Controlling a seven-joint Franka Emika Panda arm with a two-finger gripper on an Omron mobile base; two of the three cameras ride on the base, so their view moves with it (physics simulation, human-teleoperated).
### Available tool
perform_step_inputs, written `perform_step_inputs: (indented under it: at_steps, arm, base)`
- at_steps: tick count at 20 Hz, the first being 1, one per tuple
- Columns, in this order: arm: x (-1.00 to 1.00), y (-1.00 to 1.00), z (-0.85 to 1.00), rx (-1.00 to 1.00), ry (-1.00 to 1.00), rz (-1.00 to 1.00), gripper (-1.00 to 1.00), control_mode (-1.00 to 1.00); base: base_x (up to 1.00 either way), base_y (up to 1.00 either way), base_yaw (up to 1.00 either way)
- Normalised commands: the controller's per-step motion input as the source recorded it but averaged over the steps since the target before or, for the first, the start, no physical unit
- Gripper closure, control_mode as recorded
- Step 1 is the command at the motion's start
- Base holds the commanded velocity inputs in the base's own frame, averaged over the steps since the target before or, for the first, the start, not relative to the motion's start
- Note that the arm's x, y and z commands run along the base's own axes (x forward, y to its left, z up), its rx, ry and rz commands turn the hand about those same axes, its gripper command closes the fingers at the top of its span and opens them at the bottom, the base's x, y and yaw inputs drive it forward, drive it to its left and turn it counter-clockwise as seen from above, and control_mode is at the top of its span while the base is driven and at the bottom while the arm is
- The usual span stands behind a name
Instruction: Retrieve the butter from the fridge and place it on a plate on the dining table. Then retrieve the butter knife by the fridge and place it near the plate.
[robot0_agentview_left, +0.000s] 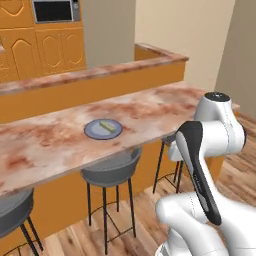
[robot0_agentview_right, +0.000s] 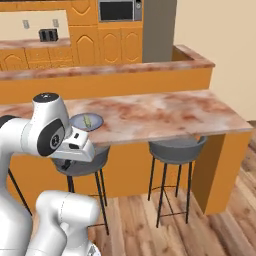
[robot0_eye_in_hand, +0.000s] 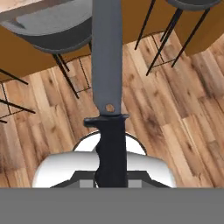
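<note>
The butter knife (robot0_eye_in_hand: 108, 83), with a long grey blade and a black handle, points away from the hand over the wooden floor. My gripper (robot0_eye_in_hand: 110, 180) is shut on its handle, low in front of the stools and beside the dining table (robot0_agentview_left: 50, 142). On that table lies the blue-grey plate (robot0_agentview_left: 95, 131), with the pale-yellow butter (robot0_agentview_left: 106, 125) resting on it. From the right side the plate (robot0_agentview_right: 93, 123) and the butter (robot0_agentview_right: 85, 120) sit just behind my arm's upper joint. The fridge is out of view.
Grey bar stools (robot0_agentview_left: 111, 170) (robot0_agentview_right: 176, 148) stand along the table's near side above the wood floor (robot0_eye_in_hand: 183, 131). A narrower marbled ledge (robot0_agentview_left: 90, 75) runs behind the table. Orange cabinets and a microwave (robot0_agentview_right: 119, 10) line the back wall.
</note>
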Motion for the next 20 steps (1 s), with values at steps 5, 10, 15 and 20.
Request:
perform_step_inputs:
  at_steps: [5, 10, 15, 20]
  arm:
    - [0.00, 0.00, 0.00, 0.00, 0.00, 0.00, 1.00, 1.00]
    - [0.00, 0.00, 0.00, 0.00, 0.00, 0.00, 1.00, 1.00]
    - [0.00, 0.00, 0.00, 0.00, 0.00, 0.00, 1.00, 1.00]
    - [0.00, 0.00, 0.00, 0.00, 0.00, 0.00, 1.00, 1.00]
  base:
    - [0.86, -0.78, 0.57]
    - [0.81, -0.45, 0.46]
    - [0.59, -0.32, 0.21]
    - [0.27, -0.41, 0.03]
